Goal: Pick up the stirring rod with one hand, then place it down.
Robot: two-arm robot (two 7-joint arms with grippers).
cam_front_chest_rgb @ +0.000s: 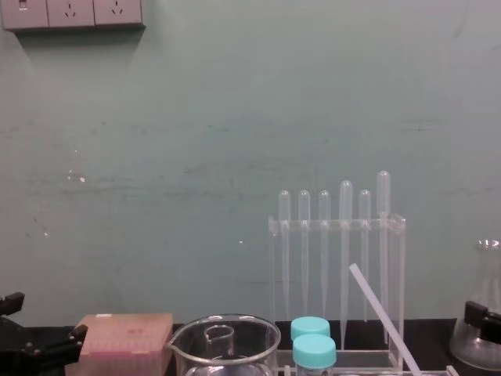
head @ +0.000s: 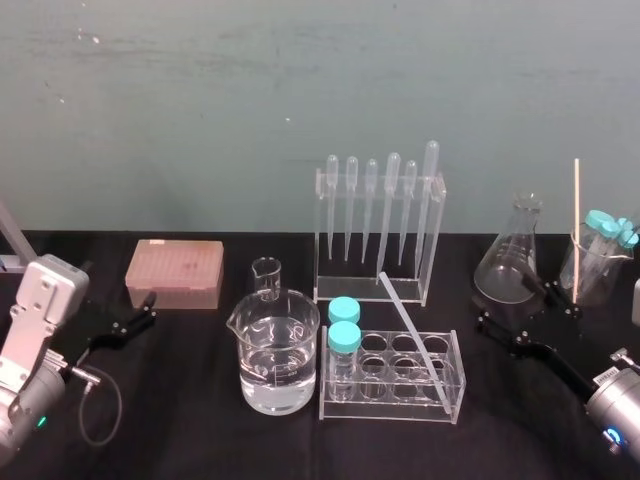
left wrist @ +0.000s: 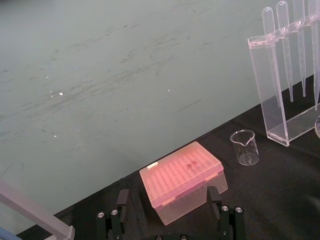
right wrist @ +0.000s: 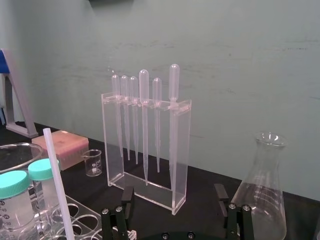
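Observation:
The stirring rod is a thin translucent white stick leaning slantwise in the clear test tube rack, its top end pointing toward the pipette stand. It also crosses the right wrist view and the chest view. My right gripper hovers open to the right of the rack, just in front of the conical flask, with nothing between its fingers. At the table's left my left gripper is open and holds nothing, facing the pink tip box.
A beaker of water stands left of the rack, with a small beaker behind it. Two teal-capped tubes sit in the rack. A pipette stand is at the back, and a beaker with a wooden stick is far right.

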